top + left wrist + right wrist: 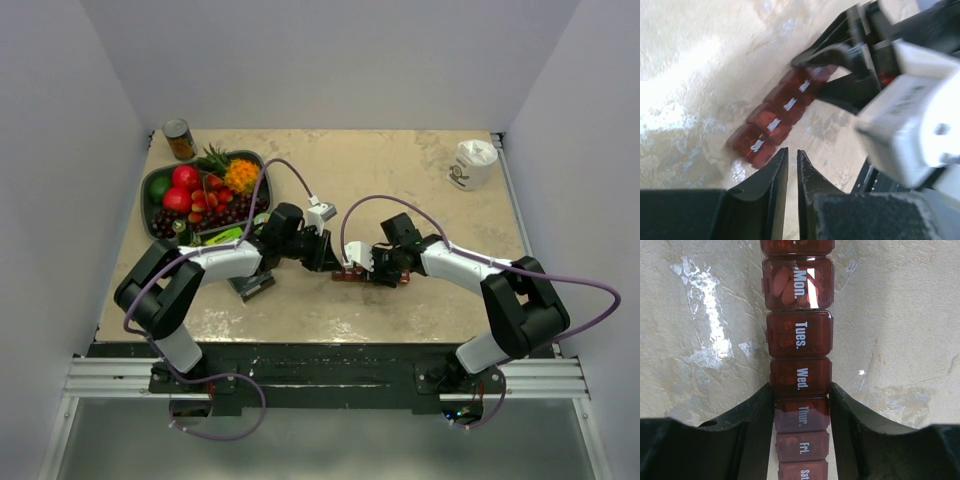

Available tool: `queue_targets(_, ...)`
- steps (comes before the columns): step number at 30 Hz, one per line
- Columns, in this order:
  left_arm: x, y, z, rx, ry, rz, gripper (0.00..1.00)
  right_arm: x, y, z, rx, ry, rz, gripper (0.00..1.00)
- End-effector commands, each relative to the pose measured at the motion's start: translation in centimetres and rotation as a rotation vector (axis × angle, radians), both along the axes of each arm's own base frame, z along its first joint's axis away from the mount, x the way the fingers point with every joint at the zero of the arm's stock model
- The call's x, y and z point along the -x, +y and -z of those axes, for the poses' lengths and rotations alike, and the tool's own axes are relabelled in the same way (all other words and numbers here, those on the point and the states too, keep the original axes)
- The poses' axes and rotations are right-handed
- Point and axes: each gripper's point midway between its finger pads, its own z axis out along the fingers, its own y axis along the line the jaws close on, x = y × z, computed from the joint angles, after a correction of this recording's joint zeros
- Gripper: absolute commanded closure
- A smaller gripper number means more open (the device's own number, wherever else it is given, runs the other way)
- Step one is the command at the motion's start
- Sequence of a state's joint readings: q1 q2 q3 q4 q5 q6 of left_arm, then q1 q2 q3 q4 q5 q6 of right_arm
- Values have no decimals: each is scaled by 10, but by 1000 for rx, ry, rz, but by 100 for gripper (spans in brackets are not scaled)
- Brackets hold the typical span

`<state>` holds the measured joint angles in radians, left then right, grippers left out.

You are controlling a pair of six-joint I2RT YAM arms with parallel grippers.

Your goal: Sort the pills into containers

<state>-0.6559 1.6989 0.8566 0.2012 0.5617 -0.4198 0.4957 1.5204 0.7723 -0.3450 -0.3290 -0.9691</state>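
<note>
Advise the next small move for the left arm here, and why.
Probably ease the left gripper, shut and empty, onto the lid edge of the nearest compartment to pry it up. Every lid in view looks closed, and the right gripper clamps the containers at Thur., steadying them.

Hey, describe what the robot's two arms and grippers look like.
Both arms have white link shells between black joints: left arm, right arm. A purple cable loops along each. The left gripper and right gripper have black tapered fingers.
</note>
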Motion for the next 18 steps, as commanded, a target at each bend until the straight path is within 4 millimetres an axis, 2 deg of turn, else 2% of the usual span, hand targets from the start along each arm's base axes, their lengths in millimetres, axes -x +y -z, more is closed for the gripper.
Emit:
queue_targets(1,-11,-14,-57,116,-99,9,83,-2,-5,9,44,8,13,75)
queue_targets(3,-11,-15,-59,119,-97,9,86,-2,-5,9,44,8,13,75)
queue_targets(6,-11,-15,-52,106,-78,14,87,-1,-5,9,44,10,11,75)
queue_targets(9,-10,-12,-19,53,-15,8,91,-1,-5,10,45,11,10,76)
queue_targets(10,-9,-9,6,11,35,2,91,-1,-5,9,43,11,14,76)
queue_targets(12,-1,-4,33,-17,116,12,93,-1,-6,10,46,15,14,76)
queue_targets(13,4,-1,53,-48,159,10,94,0,-6,10,46,17,12,76)
queue_targets(15,8,7,75,-95,191,-8,94,-1,-5,9,43,12,15,76)
queue_targets(18,6,13,83,-129,191,-28,94,-1,-6,10,46,16,17,76)
